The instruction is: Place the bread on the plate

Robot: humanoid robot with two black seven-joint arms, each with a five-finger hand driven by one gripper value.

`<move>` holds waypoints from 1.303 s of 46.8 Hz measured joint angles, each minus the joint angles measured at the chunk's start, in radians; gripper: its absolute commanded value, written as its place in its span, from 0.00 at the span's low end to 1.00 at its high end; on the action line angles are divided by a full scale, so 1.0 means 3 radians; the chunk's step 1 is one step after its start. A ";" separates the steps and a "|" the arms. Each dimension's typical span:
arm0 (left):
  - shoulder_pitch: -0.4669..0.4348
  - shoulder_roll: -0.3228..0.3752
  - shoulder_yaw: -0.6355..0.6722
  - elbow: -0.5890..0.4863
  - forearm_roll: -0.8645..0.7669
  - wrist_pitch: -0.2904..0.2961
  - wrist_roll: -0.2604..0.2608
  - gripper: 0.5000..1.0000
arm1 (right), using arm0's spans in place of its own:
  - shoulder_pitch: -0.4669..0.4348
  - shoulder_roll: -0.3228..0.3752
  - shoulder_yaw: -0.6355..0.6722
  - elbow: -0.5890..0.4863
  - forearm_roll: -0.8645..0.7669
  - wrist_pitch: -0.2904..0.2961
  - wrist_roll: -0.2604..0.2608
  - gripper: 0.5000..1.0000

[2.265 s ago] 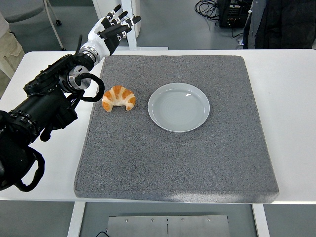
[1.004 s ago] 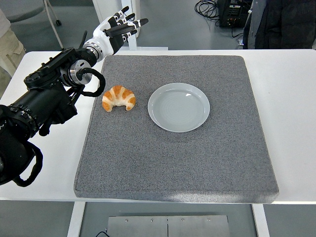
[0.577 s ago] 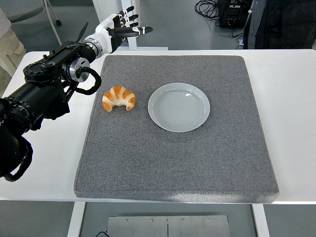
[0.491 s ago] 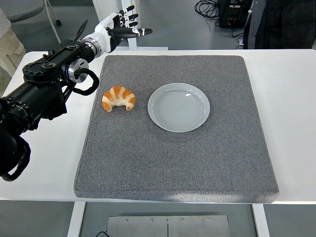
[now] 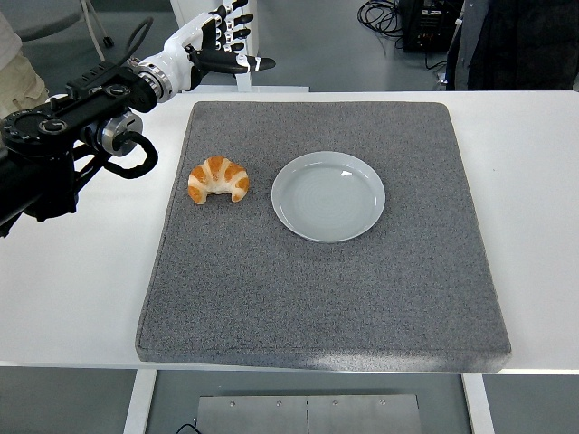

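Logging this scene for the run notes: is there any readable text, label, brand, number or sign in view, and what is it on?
None can be read.
The croissant, the plate, the grey mat and the white table carry no print.
The left hand and its black arm show no legible marking; any there is too small to read.
The dark equipment at the top is too far and blurred to read.

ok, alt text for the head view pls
A golden-brown croissant lies on a grey felt mat just left of an empty pale grey round plate, apart from it. The robot's white left hand hovers open beyond the mat's far-left corner, holding nothing.
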 measured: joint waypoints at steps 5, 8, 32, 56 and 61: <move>0.0005 0.0181 0.0055 -0.0328 0.0094 0.0167 -0.0002 0.97 | 0.0000 0.0000 0.0000 0.0000 0.0000 0.0000 0.0000 1.00; 0.0005 0.0241 0.0088 -0.0466 0.0322 0.0323 0.0002 0.97 | 0.0000 0.0000 0.0000 0.0000 0.0000 0.0000 0.0000 1.00; 0.0185 0.0819 0.0143 -0.1559 0.0796 0.0983 0.0003 0.97 | 0.0000 0.0000 0.0000 0.0000 0.0000 0.0000 0.0001 1.00; 0.0168 0.1222 0.0505 -0.1895 0.1346 0.0965 0.0000 0.96 | 0.0000 0.0000 0.0000 0.0000 -0.0002 0.0000 -0.0001 1.00; 0.0125 0.1221 0.0614 -0.1892 0.1577 0.0963 0.0013 0.96 | 0.0000 0.0000 0.0000 0.0000 -0.0002 0.0000 -0.0001 1.00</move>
